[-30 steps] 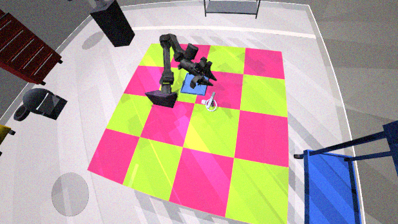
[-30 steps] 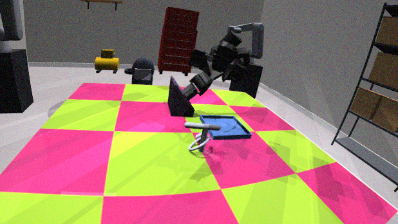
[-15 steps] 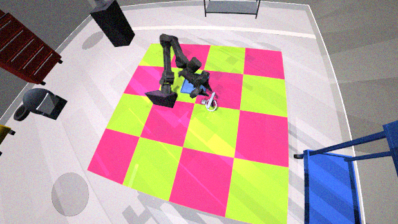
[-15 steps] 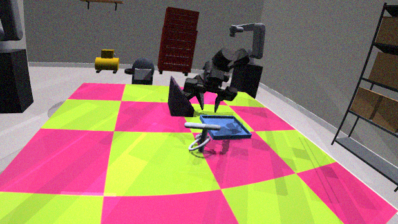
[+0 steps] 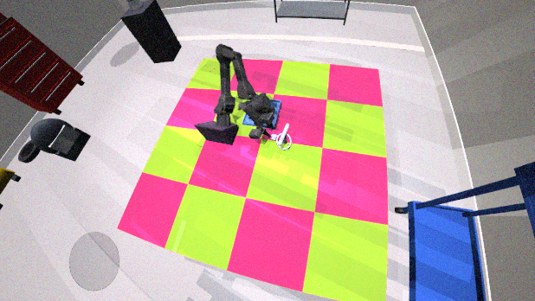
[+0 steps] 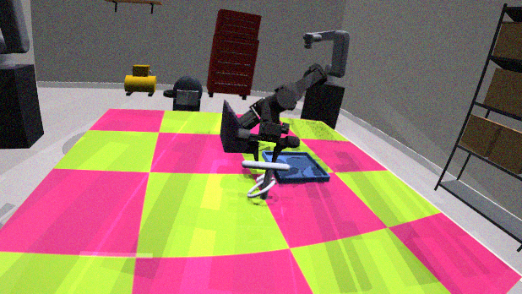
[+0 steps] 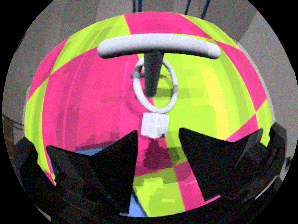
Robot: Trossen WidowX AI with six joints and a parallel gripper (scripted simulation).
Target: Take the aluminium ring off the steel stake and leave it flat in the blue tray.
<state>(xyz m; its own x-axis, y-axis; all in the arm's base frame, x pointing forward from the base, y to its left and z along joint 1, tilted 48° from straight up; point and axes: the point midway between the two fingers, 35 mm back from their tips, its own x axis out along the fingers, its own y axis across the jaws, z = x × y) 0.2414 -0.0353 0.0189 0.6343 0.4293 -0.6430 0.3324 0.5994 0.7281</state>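
Note:
The steel stake has a dark post (image 6: 267,181) (image 7: 154,70) and a pale cross-bar (image 5: 284,131) (image 6: 266,166) (image 7: 160,45). The pale ring (image 5: 283,149) (image 6: 253,196) (image 7: 175,95) surrounds the post below the cross-bar and looks tilted. Its small white tab (image 5: 273,137) (image 7: 155,125) points towards my gripper. My gripper (image 5: 263,134) (image 6: 265,160) (image 7: 158,133) is open, fingers pointing down beside the stake. In the wrist view the tab shows beyond the gap between the fingertips, with nothing held. The blue tray (image 5: 278,113) (image 6: 301,181) (image 7: 134,206) holds nothing visible; the arm partly covers it.
The stake stands on a pink and green checkered mat (image 5: 277,242) (image 6: 190,220). The tray lies beside the stake, under the arm. The arm's dark wedge-shaped base (image 5: 218,131) (image 6: 231,131) stands on the other side of the tray.

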